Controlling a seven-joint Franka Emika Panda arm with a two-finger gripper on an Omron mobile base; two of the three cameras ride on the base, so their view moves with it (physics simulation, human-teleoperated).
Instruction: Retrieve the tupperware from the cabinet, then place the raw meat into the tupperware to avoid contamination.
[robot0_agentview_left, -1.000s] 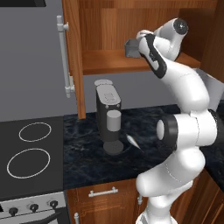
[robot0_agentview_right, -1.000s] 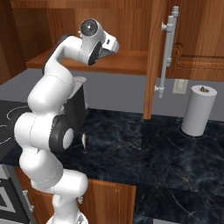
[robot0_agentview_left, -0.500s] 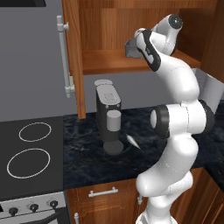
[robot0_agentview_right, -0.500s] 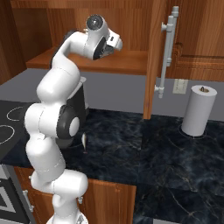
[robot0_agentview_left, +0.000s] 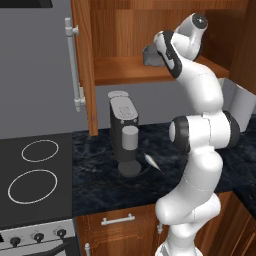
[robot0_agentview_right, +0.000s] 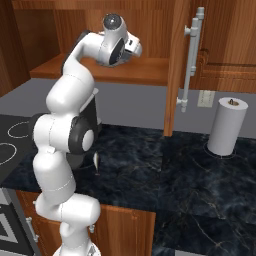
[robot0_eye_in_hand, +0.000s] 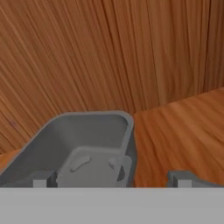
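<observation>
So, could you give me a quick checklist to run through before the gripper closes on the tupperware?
1. Cabinet door open, shelf reachable: ok.
2. Tupperware upright on the shelf, in front of the hand: ok.
3. Gripper open: ok.
4. One finger inside the tupperware's wall, the other outside it: looks so, ok.
5. Fingers deep enough for a firm grip: cannot tell.
6. Raw meat lying on the counter beside the coffee machine: ok.

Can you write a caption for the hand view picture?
Open jaws straddle one wall of the grey tupperware on the wooden cabinet shelf.
</observation>
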